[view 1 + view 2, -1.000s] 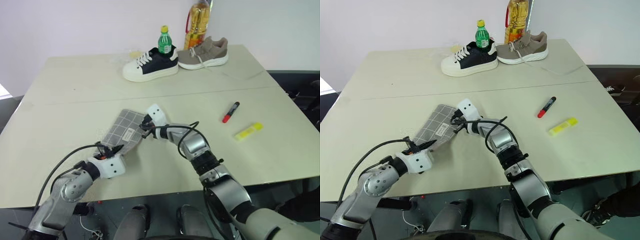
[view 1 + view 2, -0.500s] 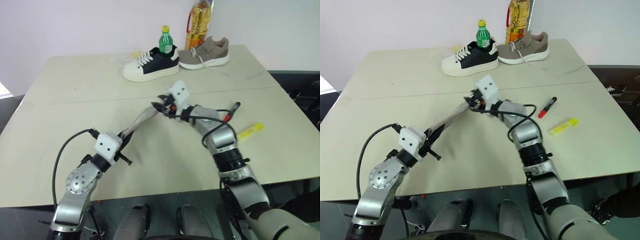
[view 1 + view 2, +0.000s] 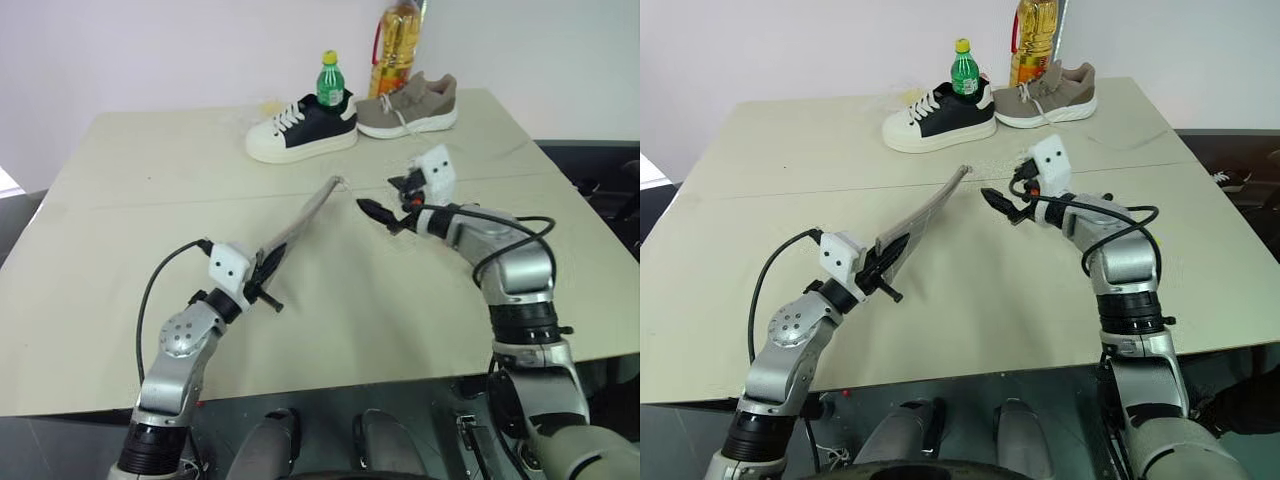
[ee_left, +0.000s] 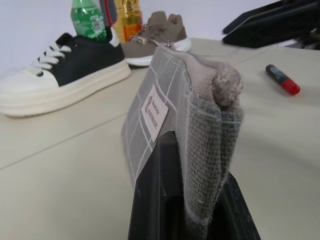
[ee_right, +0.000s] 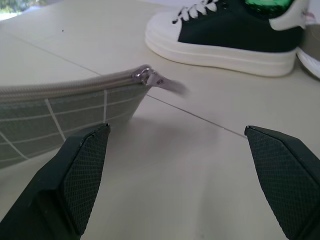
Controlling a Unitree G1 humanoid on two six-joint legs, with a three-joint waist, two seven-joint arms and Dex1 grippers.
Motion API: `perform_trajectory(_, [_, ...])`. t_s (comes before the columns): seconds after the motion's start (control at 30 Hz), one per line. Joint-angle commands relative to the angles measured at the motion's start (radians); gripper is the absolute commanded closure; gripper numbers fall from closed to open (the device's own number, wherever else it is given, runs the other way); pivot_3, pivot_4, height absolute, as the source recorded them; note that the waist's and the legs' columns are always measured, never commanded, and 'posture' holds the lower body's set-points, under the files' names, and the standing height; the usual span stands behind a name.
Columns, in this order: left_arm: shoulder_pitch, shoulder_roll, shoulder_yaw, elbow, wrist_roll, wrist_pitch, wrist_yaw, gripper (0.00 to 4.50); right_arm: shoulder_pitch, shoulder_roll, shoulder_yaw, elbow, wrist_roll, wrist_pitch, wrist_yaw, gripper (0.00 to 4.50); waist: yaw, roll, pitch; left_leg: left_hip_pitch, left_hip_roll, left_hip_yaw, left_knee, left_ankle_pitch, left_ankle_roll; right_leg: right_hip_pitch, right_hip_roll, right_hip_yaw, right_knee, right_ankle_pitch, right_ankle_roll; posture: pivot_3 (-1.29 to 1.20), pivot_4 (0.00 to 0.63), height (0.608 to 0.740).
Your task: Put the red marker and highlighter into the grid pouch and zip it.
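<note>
A pale beige table (image 3: 150,180) stands against a plain white wall (image 3: 150,50), with a thin seam running across its top. Dark floor (image 3: 20,215) shows past the table's left edge, and dark furniture (image 3: 600,170) sits just beyond its right side.

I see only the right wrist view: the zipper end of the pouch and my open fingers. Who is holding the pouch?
Observer: The left gripper is shut on the grid pouch, holding it edge-up above the table.
Operator: Where is the red marker?
Observer: The red marker lies on the table, outside the pouch.
Operator: Is the right gripper touching the pouch?
Observer: No, the right gripper is open, apart from the zipper end.
</note>
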Motion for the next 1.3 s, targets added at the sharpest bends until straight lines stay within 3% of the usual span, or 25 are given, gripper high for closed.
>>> perform_trajectory(0.03, [-0.021,-0.009,-0.004,-0.012,-0.016,-0.029,-0.009,4.5,0.018,-0.001,0.024,-0.07,0.025,0.014,0.009,0.03,-0.001,0.0,0.0,0.0,0.0,0.0,0.0,0.0,0.0,0.0,0.0,0.0,0.0,0.0,0.0,0.0,0.15,0.74])
perform_trajectory(0.63, [0.043,0.055,0.005,-0.096,-0.112,0.018,-0.122,4.5,-0.02,0.039,0.132,0.093,-0.079,-0.155,-0.036,0.03,0.0,0.0,0.0,0.0,0.0,0.0,0.0,0.0,0.0,0.0,0.0,0.0,-0.001,0.0,0.0,0.0,0.15,0.74])
perform_trajectory(0.73, [0.053,0.072,0.012,-0.1,-0.127,0.026,-0.134,4.5,-0.024,0.039,0.134,0.104,-0.081,-0.167,-0.03,0.8,0.0,0.0,0.0,0.0,0.0,0.0,0.0,0.0,0.0,0.0,0.0,0.0,-0.001,0.0,0.0,0.0,0.15,0.74])
perform_trajectory(0.97, [0.078,0.104,0.018,-0.098,-0.153,0.028,-0.163,4.5,-0.024,0.027,0.14,0.105,-0.082,-0.174,-0.005,4.23,0.0,0.0,0.0,0.0,0.0,0.0,0.0,0.0,0.0,0.0,0.0,0.0,-0.001,0.0,0.0,0.0,0.15,0.74])
perform_trajectory(1.17, [0.059,0.111,0.022,-0.069,-0.126,0.021,-0.145,4.5,-0.005,-0.024,0.217,0.041,-0.143,-0.202,0.044,4.37,0.0,0.0,0.0,0.0,0.0,0.0,0.0,0.0,0.0,0.0,0.0,0.0,-0.001,0.0,0.0,0.0,0.15,0.74])
perform_trajectory(1.3, [0.014,0.081,-0.005,-0.03,-0.076,-0.003,-0.104,4.5,0.029,-0.065,0.303,-0.107,-0.16,-0.19,0.112,4.37,0.001,0.0,0.0,0.0,0.0,0.0,0.0,0.0,0.0,0.0,0.0,0.0,-0.001,0.0,0.0,0.0,0.15,0.74])
